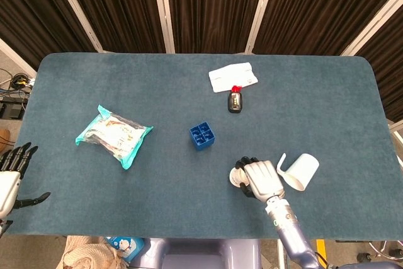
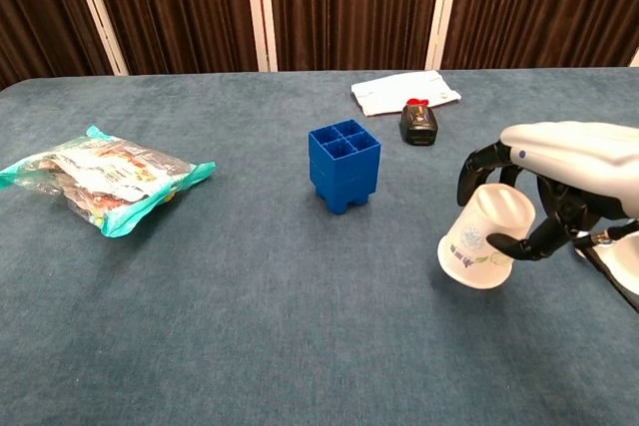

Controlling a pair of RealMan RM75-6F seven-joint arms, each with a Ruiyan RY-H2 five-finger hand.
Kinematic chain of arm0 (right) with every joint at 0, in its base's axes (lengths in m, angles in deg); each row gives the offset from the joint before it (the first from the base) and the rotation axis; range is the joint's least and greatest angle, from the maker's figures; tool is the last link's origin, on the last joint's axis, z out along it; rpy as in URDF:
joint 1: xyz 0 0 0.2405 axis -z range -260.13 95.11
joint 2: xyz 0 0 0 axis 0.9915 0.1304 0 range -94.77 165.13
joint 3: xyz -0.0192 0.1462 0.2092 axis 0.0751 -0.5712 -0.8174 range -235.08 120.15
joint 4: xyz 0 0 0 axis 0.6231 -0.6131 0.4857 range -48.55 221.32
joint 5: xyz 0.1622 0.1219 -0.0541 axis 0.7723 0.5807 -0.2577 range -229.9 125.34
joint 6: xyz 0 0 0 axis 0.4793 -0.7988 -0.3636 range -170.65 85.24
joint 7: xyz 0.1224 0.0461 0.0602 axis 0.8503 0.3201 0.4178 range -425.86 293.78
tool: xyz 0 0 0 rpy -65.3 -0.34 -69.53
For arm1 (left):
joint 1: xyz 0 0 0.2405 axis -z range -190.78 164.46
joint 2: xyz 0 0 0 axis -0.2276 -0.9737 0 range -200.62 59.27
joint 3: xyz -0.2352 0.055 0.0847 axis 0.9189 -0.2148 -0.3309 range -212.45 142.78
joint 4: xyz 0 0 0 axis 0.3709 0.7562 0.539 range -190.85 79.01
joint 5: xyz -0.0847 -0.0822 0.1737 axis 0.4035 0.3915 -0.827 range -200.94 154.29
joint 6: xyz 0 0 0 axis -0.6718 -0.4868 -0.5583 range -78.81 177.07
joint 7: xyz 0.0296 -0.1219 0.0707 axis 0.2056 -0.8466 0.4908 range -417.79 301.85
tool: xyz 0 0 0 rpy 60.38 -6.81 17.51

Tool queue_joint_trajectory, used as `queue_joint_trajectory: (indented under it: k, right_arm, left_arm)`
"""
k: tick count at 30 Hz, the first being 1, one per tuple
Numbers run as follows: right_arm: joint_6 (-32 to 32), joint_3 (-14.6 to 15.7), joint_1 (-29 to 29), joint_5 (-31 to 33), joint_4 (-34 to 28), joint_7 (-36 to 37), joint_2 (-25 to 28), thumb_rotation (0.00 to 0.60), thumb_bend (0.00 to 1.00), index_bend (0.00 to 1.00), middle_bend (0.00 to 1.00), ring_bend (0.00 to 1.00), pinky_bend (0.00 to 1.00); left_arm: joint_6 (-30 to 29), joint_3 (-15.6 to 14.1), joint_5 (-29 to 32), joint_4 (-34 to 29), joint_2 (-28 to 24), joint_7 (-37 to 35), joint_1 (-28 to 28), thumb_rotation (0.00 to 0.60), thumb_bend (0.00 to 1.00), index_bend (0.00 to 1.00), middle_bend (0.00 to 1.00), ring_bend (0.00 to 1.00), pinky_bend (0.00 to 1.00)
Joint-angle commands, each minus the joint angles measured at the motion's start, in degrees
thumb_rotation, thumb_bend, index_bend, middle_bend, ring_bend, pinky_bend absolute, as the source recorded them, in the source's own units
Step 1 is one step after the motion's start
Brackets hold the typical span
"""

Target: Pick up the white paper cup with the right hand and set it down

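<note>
White paper cup (image 2: 484, 237), held tilted by right hand (image 2: 559, 172)
Fingers are wrapped around the cup above the table (image 2: 250, 296); left hand (image 1: 9, 177) is kept open at table's edge.

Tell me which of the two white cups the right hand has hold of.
The printed white paper cup, tilted in the right hand with its fingers wrapped around it. The other white cup lies on its side on the table, just right of that hand, untouched.

Right hand (image 1: 260, 178) over cup (image 1: 240, 179), front table (image 1: 189, 80).
</note>
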Motion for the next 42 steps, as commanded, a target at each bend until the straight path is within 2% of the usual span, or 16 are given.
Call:
queue_joint_trajectory:
  k: [1,5,10,12,13,16,19,24,30,34,39,42]
  right_arm:
    - [0.4,-0.1,0.0,0.8,1.0,-0.2,-1.3,0.6,0.4,0.36,0.31,0.35,0.54]
    - [0.9,0.0,0.0,1.4,2.8,-0.7,-2.9,0.6,0.4,0.36,0.31,0.35,0.54]
    - [1.2,0.3,0.3,1.6,4.8,-0.8,-4.1,0.6,0.4,0.35,0.31,0.34,0.47]
    - [1.2,0.5,0.5,1.3,5.2,-0.6,-4.3,0.6,0.4,0.28,0.3,0.31,0.43]
    - [1.1,0.7,0.5,1.2,5.2,-0.6,-4.3,0.6,0.4,0.18,0.26,0.26,0.39]
    - [0.7,1.3,0.5,1.7,4.6,-1.4,-4.1,0.6,0.39,0.01,0.12,0.13,0.3]
    - [0.4,1.7,0.3,2.9,3.3,-2.8,-3.4,0.6,0.36,0.0,0.01,0.06,0.25]
    - [1.9,2.0,0.7,2.3,0.9,-3.4,-1.7,0.6,0.36,0.0,0.0,0.04,0.22]
    - [5.8,3.7,3.7,-5.0,-3.2,0.1,5.7,0.6,0.36,0.0,0.0,0.02,0.19]
    - [9.2,6.1,7.7,-12.2,-3.9,6.3,13.2,0.6,0.36,0.0,0.0,0.01,0.19]
    - [14.0,9.4,14.5,-19.6,-0.1,18.8,22.2,0.6,0.36,0.0,0.0,0.01,0.18]
    - [16.2,10.3,17.9,-21.5,2.9,25.6,25.1,0.6,0.36,0.0,0.0,0.0,0.16]
  left_arm:
    - [0.1,0.1,0.3,0.0,0.1,0.1,0.1,0.6,0.0,0.0,0.0,0.0,0.0]
    - [0.2,0.2,0.5,0.2,0.1,0.1,0.0,0.6,0.0,0.0,0.0,0.0,0.0]
    - [0.5,0.1,0.5,0.1,0.0,-0.4,0.1,0.6,0.0,0.0,0.0,0.0,0.0]
    - [0.5,0.1,0.5,0.1,0.0,-0.4,0.2,0.6,0.0,0.0,0.0,0.0,0.0]
    - [0.5,0.1,0.5,0.1,0.0,-0.4,0.2,0.6,0.0,0.0,0.0,0.0,0.0]
    - [0.5,0.0,0.4,0.1,0.0,-0.4,0.2,0.6,0.0,0.0,0.0,0.0,0.0]
    - [0.5,0.0,0.4,0.1,0.0,-0.4,0.1,0.6,0.0,0.0,0.0,0.0,0.0]
    - [0.3,0.0,0.5,0.1,-0.1,-0.6,0.0,0.6,0.0,0.0,0.0,0.0,0.0]
    - [0.0,0.0,0.2,0.3,-0.1,-0.9,0.0,0.6,0.0,0.0,0.0,0.0,0.0]
    - [-0.2,0.0,-0.1,0.5,0.0,-0.9,-0.1,0.6,0.0,0.0,0.0,0.0,0.0]
    - [-0.7,-0.1,-0.7,0.7,0.3,-0.8,-0.2,0.6,0.0,0.0,0.0,0.0,0.0]
    - [-1.1,-0.1,-1.1,0.9,0.5,-0.7,-0.3,0.6,0.0,0.0,0.0,0.0,0.0]
